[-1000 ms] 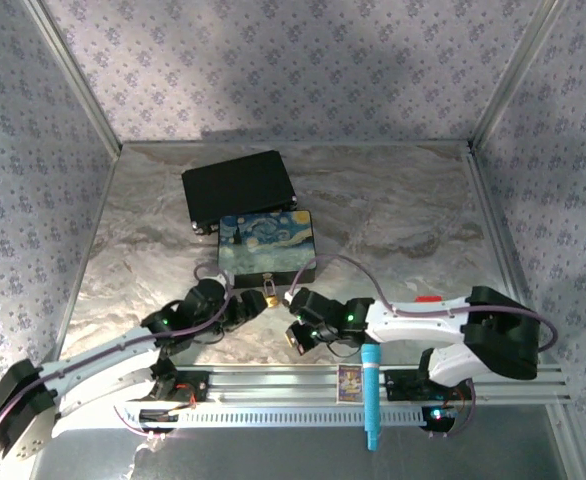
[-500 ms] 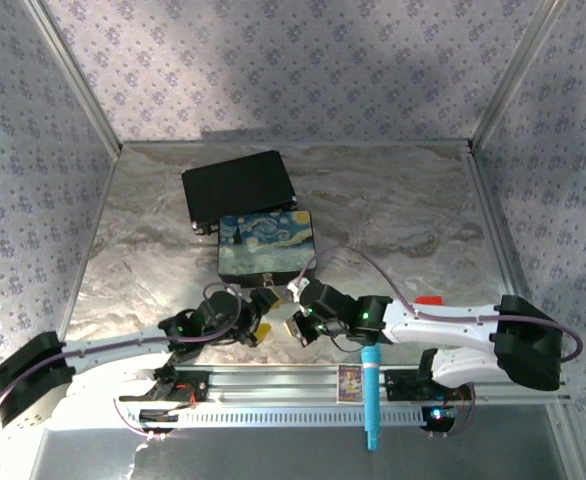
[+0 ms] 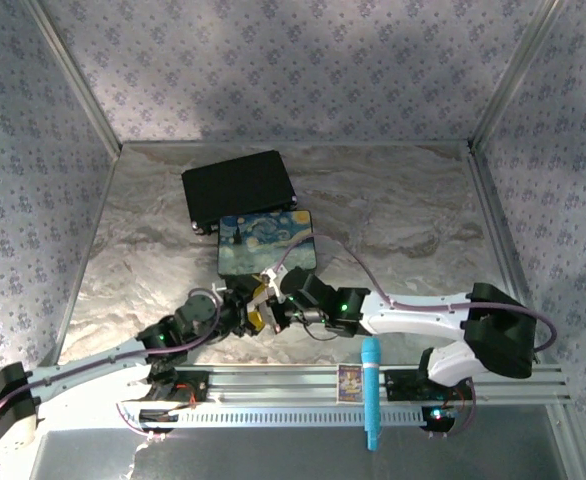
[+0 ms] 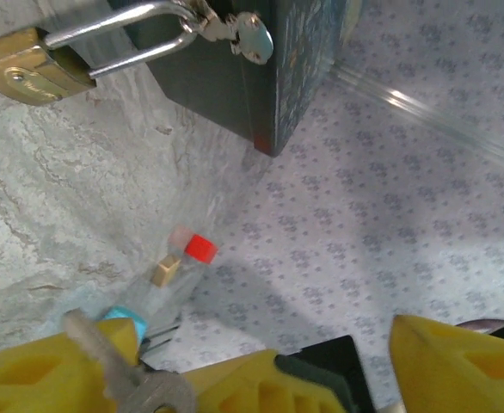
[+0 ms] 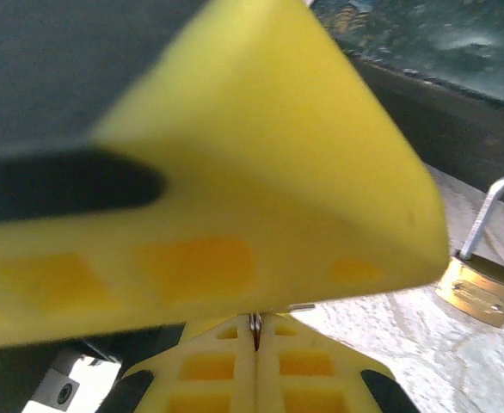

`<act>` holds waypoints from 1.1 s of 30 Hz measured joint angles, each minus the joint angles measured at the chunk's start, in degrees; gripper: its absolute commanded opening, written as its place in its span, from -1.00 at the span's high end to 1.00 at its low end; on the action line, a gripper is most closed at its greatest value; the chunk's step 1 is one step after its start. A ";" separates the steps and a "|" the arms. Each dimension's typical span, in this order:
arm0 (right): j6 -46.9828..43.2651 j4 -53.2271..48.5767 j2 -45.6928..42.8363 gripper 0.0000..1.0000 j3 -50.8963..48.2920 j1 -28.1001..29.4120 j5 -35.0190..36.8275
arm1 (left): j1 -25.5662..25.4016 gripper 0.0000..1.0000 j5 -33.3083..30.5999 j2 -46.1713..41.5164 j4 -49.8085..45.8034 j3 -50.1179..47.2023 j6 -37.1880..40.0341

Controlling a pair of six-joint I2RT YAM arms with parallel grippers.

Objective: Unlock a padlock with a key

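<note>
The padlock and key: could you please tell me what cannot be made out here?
- padlock body: left wrist view, partly cut off by the left frame edge.
- key head: left wrist view, cut off by the bottom edge.
- Right wrist view: blurred yellow finger hides much; what the shut right gripper pinches is unclear.

I count one padlock (image 4: 28, 67), one key (image 4: 117, 365), one painted box (image 3: 268, 245), one black case (image 3: 238, 187), one blue pen (image 3: 370, 395), one tan cube (image 4: 164, 272) and one red cap (image 4: 201, 248).
</note>
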 measured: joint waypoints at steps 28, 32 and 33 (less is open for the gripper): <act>4.20 3.63 -3.06 1.00 -5.01 -0.46 -2.49 | 0.00 0.79 -4.20 -4.74 -11.10 -1.60 0.74; 4.42 4.26 -3.08 1.00 -6.21 -0.85 -2.93 | 0.00 0.96 -4.46 -4.72 -11.21 -1.51 2.23; 4.42 4.28 -3.10 1.00 -6.34 -1.01 -2.95 | 0.00 1.00 -4.59 -4.72 -11.43 -1.40 2.56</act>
